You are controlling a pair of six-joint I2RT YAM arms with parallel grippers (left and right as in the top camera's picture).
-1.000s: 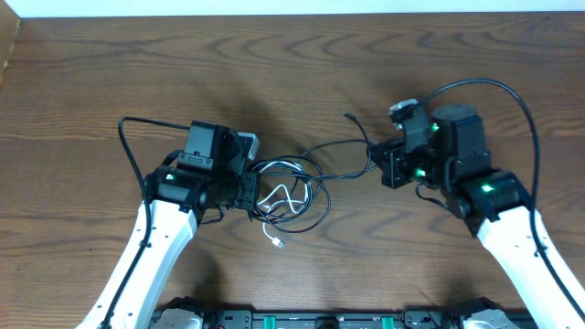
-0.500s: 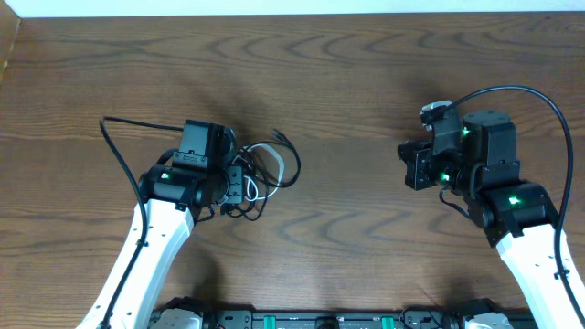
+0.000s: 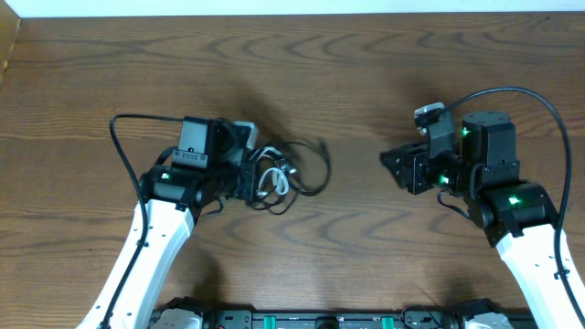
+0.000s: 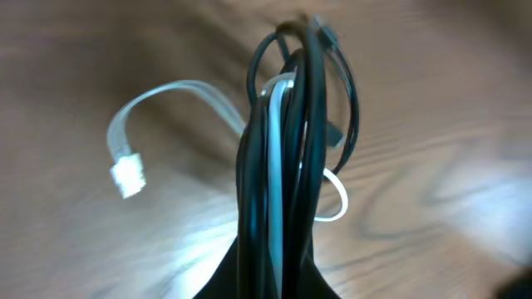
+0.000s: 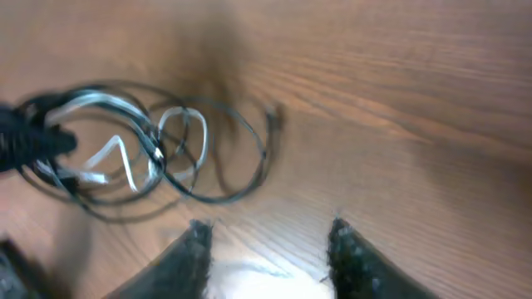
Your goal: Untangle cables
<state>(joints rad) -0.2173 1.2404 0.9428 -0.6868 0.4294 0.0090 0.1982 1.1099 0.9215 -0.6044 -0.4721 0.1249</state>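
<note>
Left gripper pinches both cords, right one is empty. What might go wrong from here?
1. The left gripper clamps the black cable and white cable together, so any pull may drag both along rather than separate them.
2. The right gripper is open and apart from the cables. Their loops overlap closely, so its grab may catch both cords or miss.

We're looking at a robotics lab station. There's a dark wood-grain bench (image 3: 347, 55), with a white-shelled left robot arm (image 3: 151, 247) and a matching right robot arm (image 3: 539, 265) rising from a black mounting rail (image 3: 311, 320) at the near edge. Green status lights (image 3: 168, 175) glow on their black wrist units, and a plain white strip (image 3: 274, 7) runs along the far edge.
</note>
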